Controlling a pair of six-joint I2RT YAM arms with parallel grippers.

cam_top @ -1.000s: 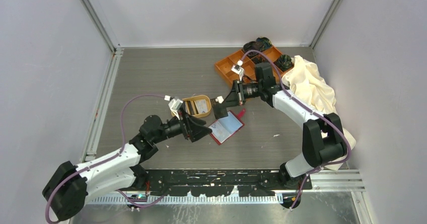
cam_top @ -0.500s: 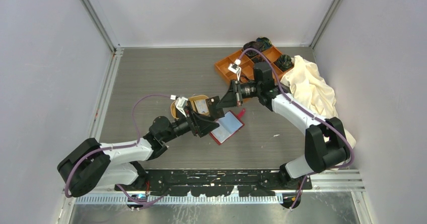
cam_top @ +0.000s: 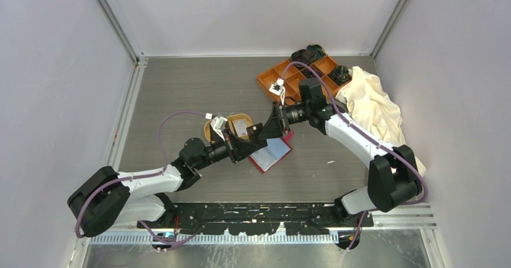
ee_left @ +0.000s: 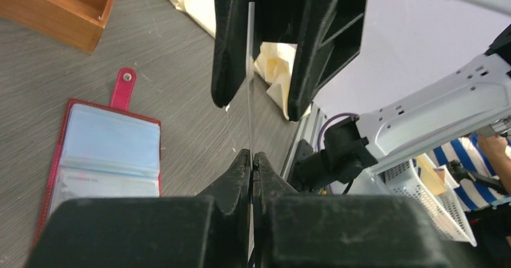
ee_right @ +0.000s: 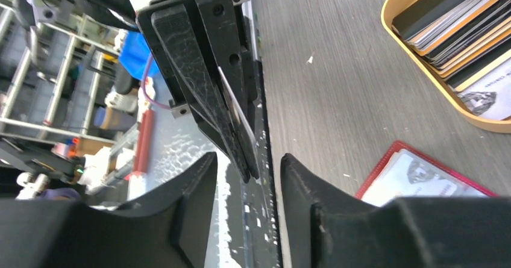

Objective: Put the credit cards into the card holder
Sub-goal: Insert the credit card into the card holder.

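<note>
Since the earlier frames the left arm has reached in and its jaws have closed, while the right jaws have parted; nearest us, the left jaws pinch one credit card by its edge, holding it above the worktop; the card's far end stands between the jaws of the right arm, which are narrowly apart; it seems to lie against one of them, though we cannot be sure edge-on; beneath lies the card holder, open flat, blue lining up, a card in one slot; just beyond sits the tan dish with more credit cards; farther back stand the orange tray and the cream cloth.
</note>
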